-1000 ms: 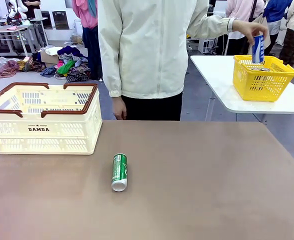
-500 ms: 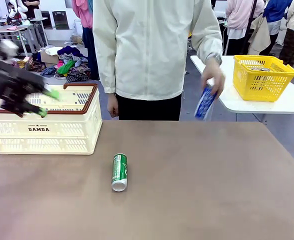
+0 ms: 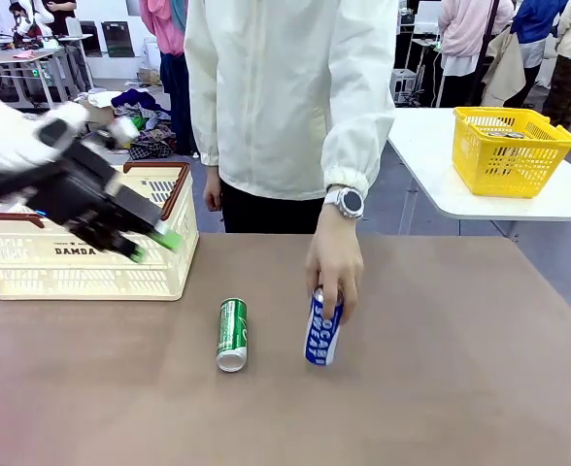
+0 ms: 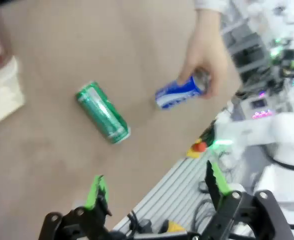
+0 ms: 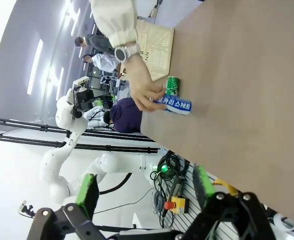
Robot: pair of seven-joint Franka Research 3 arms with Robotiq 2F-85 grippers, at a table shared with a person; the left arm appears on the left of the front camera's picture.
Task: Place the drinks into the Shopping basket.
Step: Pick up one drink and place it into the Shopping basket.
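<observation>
— What has moved since half a second ago?
— The blue can (image 3: pixel 323 330). The person's hand (image 3: pixel 336 267) was carrying it through the air then. Now it is down on the counter (image 3: pixel 431 388), just right of the green can (image 3: pixel 232 333). It stands tilted with its lower end on the counter, and the fingers are wrapped round its top. Your left gripper (image 3: pixel 152 247) has also swung in closer to the green can.
— And the green can itself?
— It is where it was, lying on its side with a silver end toward you, near the blue can but apart from it.
— Where is the Shopping basket (image 3: pixel 91 277)?
— Behind and to the left of the green can, on the counter. Both cans lie outside it.
— What about my grippers?
— The left gripper has its jaws spread wide and is empty. It hangs up and left of the green can, in front of the basket's right end. The right gripper (image 5: pixel 146 185) is also released and holds nothing. It is well apart from the green can, off the counter's edge.
— Anything else?
— A yellow basket (image 3: pixel 509 155) sits on a white side table (image 3: pixel 431 175), far right of the green can.
</observation>
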